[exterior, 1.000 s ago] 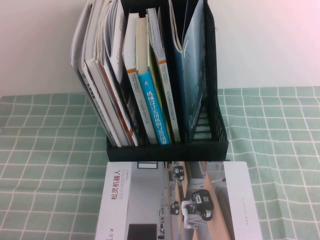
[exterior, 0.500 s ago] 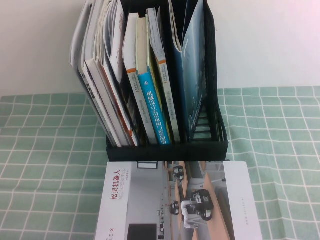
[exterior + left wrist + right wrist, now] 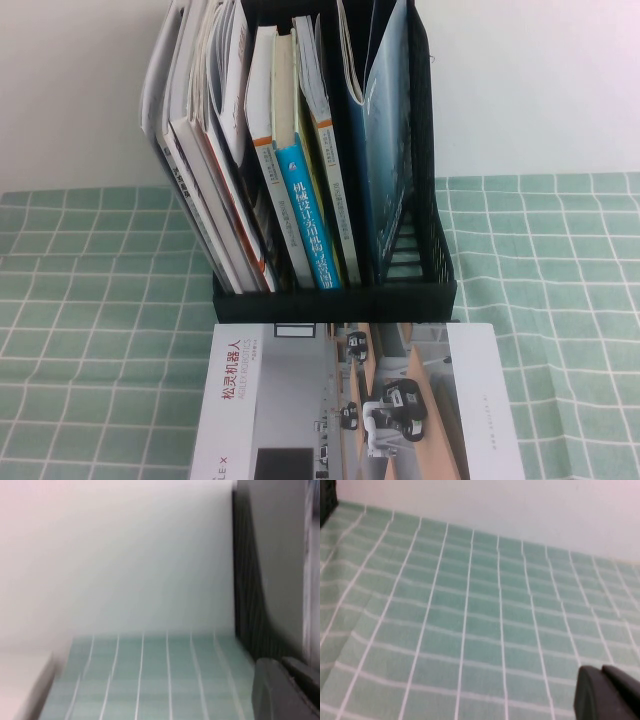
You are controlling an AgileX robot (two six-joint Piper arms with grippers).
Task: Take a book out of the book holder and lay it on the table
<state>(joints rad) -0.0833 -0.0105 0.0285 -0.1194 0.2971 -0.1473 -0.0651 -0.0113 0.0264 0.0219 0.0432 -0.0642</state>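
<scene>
The dark blue book (image 3: 388, 150) stands upright in the book holder's (image 3: 335, 299) rightmost slot, nearer the right hand (image 3: 607, 692), closed and empty over the desk (image 3: 470, 605); left hand (image 3: 285, 690): can't tell.

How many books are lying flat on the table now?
1: the white-grey book lies flat on the table, just in front of the holder. Its near end is cut off, so others may be hidden.

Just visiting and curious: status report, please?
Left gripper beside book holder, right gripper shut over table. Dark blue book in holder. White-grey book lies in front.
</scene>
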